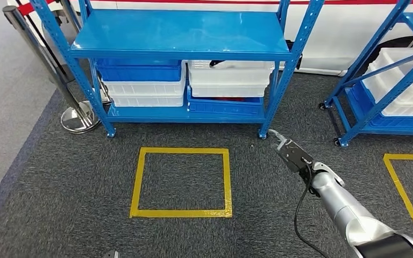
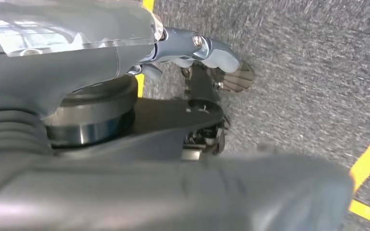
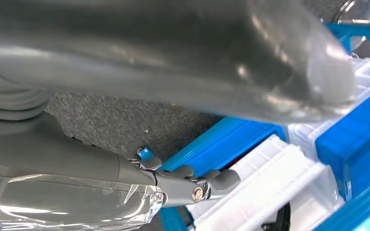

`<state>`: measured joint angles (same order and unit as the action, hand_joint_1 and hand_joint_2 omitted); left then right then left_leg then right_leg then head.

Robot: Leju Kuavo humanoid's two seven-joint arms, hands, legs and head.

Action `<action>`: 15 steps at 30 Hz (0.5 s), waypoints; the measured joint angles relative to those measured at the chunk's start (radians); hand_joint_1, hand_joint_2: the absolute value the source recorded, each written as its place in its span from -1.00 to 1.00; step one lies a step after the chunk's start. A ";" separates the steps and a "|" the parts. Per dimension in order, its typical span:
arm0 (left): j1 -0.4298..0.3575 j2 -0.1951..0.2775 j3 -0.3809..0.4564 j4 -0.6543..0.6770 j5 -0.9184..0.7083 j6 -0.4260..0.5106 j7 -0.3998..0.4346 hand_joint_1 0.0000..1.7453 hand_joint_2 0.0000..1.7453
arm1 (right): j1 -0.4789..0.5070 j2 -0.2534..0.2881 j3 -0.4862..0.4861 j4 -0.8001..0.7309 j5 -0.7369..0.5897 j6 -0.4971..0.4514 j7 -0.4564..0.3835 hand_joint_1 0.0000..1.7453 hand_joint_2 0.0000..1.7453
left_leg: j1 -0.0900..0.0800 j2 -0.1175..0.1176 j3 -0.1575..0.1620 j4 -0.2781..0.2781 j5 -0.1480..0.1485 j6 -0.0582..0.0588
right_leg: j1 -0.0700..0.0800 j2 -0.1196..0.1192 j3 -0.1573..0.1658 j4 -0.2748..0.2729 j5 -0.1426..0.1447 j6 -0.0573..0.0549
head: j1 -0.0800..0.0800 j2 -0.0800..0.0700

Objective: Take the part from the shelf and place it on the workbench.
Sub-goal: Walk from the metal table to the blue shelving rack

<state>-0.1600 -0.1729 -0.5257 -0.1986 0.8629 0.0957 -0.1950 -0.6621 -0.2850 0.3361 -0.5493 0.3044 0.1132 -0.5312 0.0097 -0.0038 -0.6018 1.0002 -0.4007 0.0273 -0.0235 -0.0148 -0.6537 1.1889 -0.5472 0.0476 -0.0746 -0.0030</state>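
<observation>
Two blue shelves (image 1: 180, 35) (image 1: 403, 80); several white bins (image 1: 145, 91) (image 1: 228, 78) (image 1: 403, 64) (image 1: 408, 105); two yellow floor squares (image 1: 183, 183) (image 1: 408, 185).

Glossy metal shelf (image 1: 180, 33), seemingly rough carpet (image 1: 75, 183)

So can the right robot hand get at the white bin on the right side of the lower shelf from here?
Probably yes. The right robot hand is raised toward the white bin, with the blue shelf frame between them, though it is still short of the shelf.
</observation>
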 joint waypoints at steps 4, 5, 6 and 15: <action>0.005 -0.002 0.001 0.000 0.006 -0.007 0.000 -1.00 0.50 | 0.015 -0.004 0.000 0.006 -0.008 0.002 0.003 -1.00 -1.00 | -0.001 -0.025 0.000 0.007 -0.004 0.000 | 0.000 0.012 -0.049 0.059 0.027 0.000 | 0.000 0.000; 0.006 -0.002 0.003 0.000 0.011 -0.014 0.000 -1.00 0.50 | 0.016 -0.005 0.000 0.007 -0.010 0.001 0.005 -1.00 -1.00 | -0.001 -0.030 0.000 0.011 -0.006 -0.003 | -0.001 0.013 -0.020 -0.010 0.068 -0.001 | 0.000 0.000; 0.006 -0.002 0.007 0.000 0.017 -0.022 0.000 -1.00 0.00 | 0.016 -0.006 -0.001 0.007 -0.012 -0.001 0.008 -1.00 -1.00 | -0.003 -0.034 -0.002 0.015 -0.011 -0.007 | 0.001 0.016 0.008 -0.078 0.095 -0.004 | 0.000 0.000; 0.010 -0.001 0.044 -0.002 0.046 -0.054 -0.015 -1.00 -1.00 | 0.005 -0.004 -0.001 0.019 -0.020 -0.009 0.025 -1.00 -1.00 | -0.004 -0.010 -0.082 0.187 -0.103 -0.053 | 0.002 0.013 0.090 -0.171 0.079 -0.056 | -0.001 0.000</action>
<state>-0.1495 -0.1743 -0.4813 -0.2007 0.9088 0.0413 -0.2102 -0.6574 -0.2893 0.3349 -0.5306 0.2845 0.1042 -0.5061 0.0056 -0.0142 -0.6833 1.1871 -0.5034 -0.0261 -0.0214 -0.0015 -0.5634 1.0181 -0.4677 -0.0084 -0.0754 -0.0031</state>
